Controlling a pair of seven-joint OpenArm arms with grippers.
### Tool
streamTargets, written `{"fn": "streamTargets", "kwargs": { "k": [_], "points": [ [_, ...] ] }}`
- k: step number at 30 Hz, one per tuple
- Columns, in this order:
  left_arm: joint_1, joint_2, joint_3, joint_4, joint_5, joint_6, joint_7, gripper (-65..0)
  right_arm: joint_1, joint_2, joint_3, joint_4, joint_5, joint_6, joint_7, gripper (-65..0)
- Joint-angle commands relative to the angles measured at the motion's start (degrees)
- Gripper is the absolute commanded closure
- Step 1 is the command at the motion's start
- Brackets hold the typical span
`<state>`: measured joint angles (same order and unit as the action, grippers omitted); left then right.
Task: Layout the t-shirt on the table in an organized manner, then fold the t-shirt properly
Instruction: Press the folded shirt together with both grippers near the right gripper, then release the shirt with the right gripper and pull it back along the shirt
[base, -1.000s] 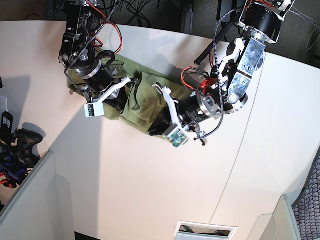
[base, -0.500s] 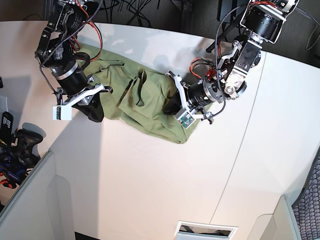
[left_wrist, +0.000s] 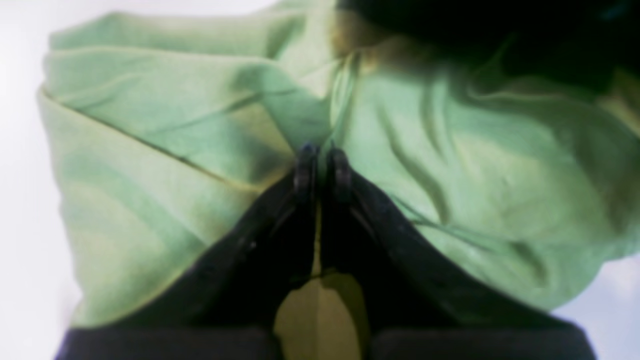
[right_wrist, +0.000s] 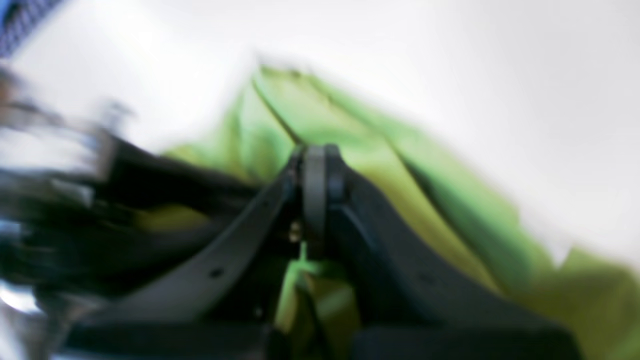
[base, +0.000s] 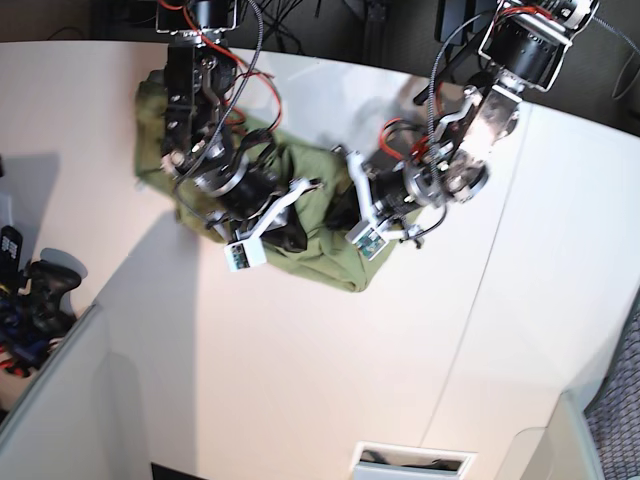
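The t-shirt (base: 300, 235) lay bunched on the table (base: 300, 380) between the 2 arms, so the laying-out step was in hand. The left gripper (left_wrist: 320, 160) and right gripper (right_wrist: 315, 165) each pinched a fold of cloth, tips pressed together. Next, the 2 grips would need drawing apart to flatten it.

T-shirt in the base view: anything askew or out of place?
The t-shirt is not laid flat: it lies bunched and creased on the table, with both grippers, left and right, pinched shut on folds of it. Nothing looks damaged.
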<state>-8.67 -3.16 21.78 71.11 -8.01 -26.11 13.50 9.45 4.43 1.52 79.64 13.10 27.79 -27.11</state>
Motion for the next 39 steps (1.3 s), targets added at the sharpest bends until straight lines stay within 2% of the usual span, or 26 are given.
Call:
{"fn": "streamTargets", "kwargs": {
  "k": [1,6,12,21,24,30,39],
  "points": [
    [-1.42,0.24,-0.13,0.81,-0.26,-0.26,-0.98,-3.7,1.99,0.35,0.07,-1.53,0.55,0.09,1.46,0.0],
    [-1.95,0.13,-2.47,0.98,-0.72,-0.26,-0.98,-3.7,2.08,0.35,1.20,-8.17,-1.38,0.04,3.41,0.0],
    [-3.93,0.13,-5.75,4.26,-4.55,-0.33,1.60,-3.7,1.29,1.11,2.69,-8.35,-2.21,0.07,3.08,0.0],
    [-8.55,0.31,-5.62,3.32,-4.63,-0.31,1.27,-3.8,1.27,1.11,2.54,-8.35,-2.21,0.07,1.38,0.0],
    [-9.07,0.31,-5.62,0.09,-4.66,-0.28,-0.35,-3.8,1.27,1.11,2.54,-8.35,-2.21,0.07,1.16,0.0],
    [-9.09,0.61,-5.62,-10.34,-4.55,-0.31,-7.72,-3.8,1.27,1.11,2.54,-8.35,-2.21,0.07,1.16,0.0],
    [-10.14,0.44,-5.64,-14.93,-2.91,-0.28,-8.52,-3.8,1.38,1.11,2.54,-8.33,-2.14,0.07,0.98,0.0]
  ]
}}
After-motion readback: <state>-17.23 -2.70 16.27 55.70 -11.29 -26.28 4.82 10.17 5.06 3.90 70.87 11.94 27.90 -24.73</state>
